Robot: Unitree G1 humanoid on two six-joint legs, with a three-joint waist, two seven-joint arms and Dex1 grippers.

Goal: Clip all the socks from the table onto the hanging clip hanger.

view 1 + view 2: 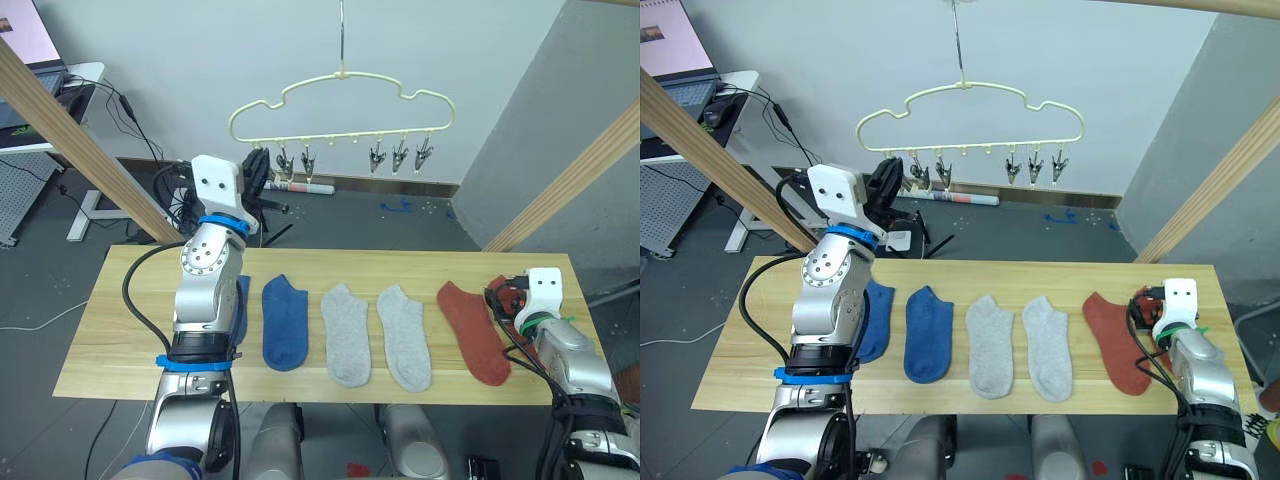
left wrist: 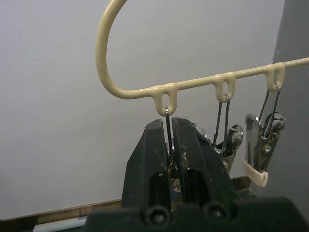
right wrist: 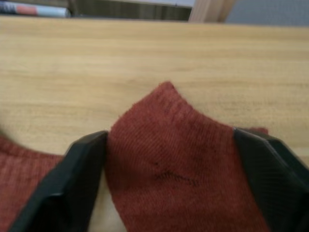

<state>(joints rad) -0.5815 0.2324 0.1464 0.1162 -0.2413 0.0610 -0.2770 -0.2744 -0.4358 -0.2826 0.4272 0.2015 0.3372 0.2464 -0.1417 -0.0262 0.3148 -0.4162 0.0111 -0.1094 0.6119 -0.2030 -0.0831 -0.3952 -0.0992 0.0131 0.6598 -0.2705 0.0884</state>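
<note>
Our left gripper (image 2: 170, 145) is raised to the thin pale yellow-green wire clip hanger (image 1: 340, 102), its black fingers pressed nearly together around the wire of the outermost silver clip (image 2: 167, 126). Our right gripper (image 3: 169, 159) sits low at the right end of the table, fingers spread wide to either side of a rust red knit sock (image 3: 178, 164), not yet closed on it.

Working down in size: the long light wooden plank table (image 1: 130, 330) carries the socks in a row, none clipped yet. From our left we see a blue ankle sock (image 1: 876, 318) partly behind the left arm, a second blue sock (image 1: 284, 322), two light grey socks (image 1: 346, 334) (image 1: 405, 336), then another rust red sock (image 1: 472, 330) flat beside the one at our right gripper. Above hang the small silver clips (image 1: 400, 155).

We judge the socks light, limp and non-slippery; they will droop when lifted. Pinching near the cuff edge should present a thin hem to the clip.
</note>
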